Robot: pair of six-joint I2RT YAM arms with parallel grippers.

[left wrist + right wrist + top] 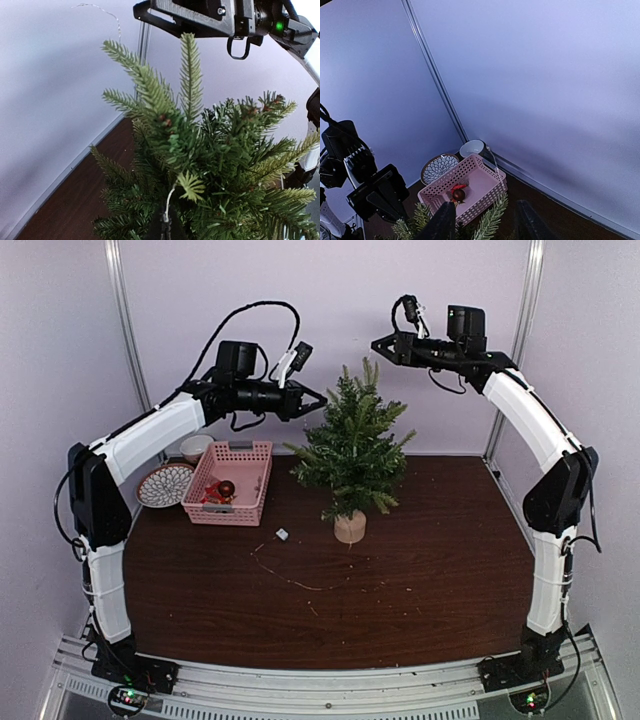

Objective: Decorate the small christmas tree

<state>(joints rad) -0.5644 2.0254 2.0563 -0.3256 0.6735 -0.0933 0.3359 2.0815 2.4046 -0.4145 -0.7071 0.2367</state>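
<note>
- The brown table is being occupied by the tree, a basket and crockery, all toward its far half.
- The left arm is being held raised and bent, forearm level, reaching right toward the tree's upper branches.
- The right arm is being held raised, forearm reaching left at a higher level.
- The small christmas tree is being stood upright on its pale stump near the table's middle, between the two grippers.
- A pink basket, with a plate and a bowl beside it, is being seen left of the tree.
- The left gripper is being held just beside the tree's upper left branches, jaws pinched together on a thin white strand.
- The right gripper is being held just above the tree's tip, fingers apart and clamped on nothing.
</note>
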